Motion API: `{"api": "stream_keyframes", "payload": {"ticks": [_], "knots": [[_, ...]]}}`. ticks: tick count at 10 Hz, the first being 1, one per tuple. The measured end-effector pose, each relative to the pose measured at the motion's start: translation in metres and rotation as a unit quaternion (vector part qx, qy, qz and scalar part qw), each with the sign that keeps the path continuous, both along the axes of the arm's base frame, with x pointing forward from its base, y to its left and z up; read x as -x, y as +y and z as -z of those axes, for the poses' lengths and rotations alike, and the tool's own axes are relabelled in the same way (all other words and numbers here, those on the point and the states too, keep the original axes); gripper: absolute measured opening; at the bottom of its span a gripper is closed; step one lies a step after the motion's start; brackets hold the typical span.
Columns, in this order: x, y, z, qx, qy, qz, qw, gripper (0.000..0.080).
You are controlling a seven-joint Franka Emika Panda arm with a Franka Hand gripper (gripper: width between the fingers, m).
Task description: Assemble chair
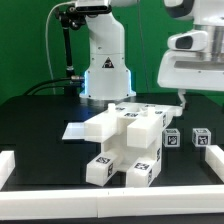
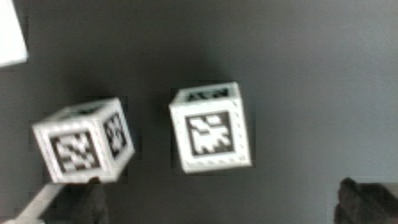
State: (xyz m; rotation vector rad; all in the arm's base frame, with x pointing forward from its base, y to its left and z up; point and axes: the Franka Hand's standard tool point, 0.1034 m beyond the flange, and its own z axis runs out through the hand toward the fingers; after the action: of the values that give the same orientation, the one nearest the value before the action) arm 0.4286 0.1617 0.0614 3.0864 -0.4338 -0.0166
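Note:
The partly joined chair (image 1: 125, 142), made of matte white blocky parts with square tags, lies on the black table in the middle of the exterior view. Two small white tagged blocks (image 1: 173, 137) (image 1: 202, 139) stand to its right in that view. In the wrist view they show as a left block (image 2: 86, 140) and a right block (image 2: 214, 128). My gripper (image 1: 183, 99) hangs above and behind these blocks, clear of them. In the wrist view the gripper (image 2: 217, 205) is open and empty, with its dark fingers (image 2: 68, 205) far apart.
The marker board (image 1: 76, 130) lies flat at the chair's left in the exterior view. White border rails run along the front (image 1: 110, 206), left (image 1: 6, 165) and right (image 1: 214, 160). The robot base (image 1: 105, 70) stands behind the chair.

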Motion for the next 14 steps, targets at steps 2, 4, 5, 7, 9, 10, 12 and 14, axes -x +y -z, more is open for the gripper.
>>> {"api": "stream_keyframes", "payload": {"ticks": [2, 4, 5, 7, 9, 10, 12, 14], "knots": [[-0.003, -0.008, 0.008, -0.022, -0.016, 0.055, 0.998, 0.0649], [-0.001, -0.002, 0.009, -0.023, -0.015, 0.052, 0.998, 0.0649], [-0.001, -0.003, 0.01, -0.023, -0.015, 0.053, 0.998, 0.0649], [0.007, 0.001, 0.02, -0.017, -0.006, 0.067, 0.998, 0.0649], [0.009, 0.001, 0.031, -0.011, 0.002, 0.066, 0.998, 0.0649], [0.007, 0.004, 0.034, -0.01, 0.002, 0.064, 0.998, 0.0649], [0.003, 0.007, 0.04, -0.008, 0.002, 0.063, 0.998, 0.0649], [0.001, 0.014, 0.043, -0.008, 0.002, 0.06, 0.998, 0.0649]]}}
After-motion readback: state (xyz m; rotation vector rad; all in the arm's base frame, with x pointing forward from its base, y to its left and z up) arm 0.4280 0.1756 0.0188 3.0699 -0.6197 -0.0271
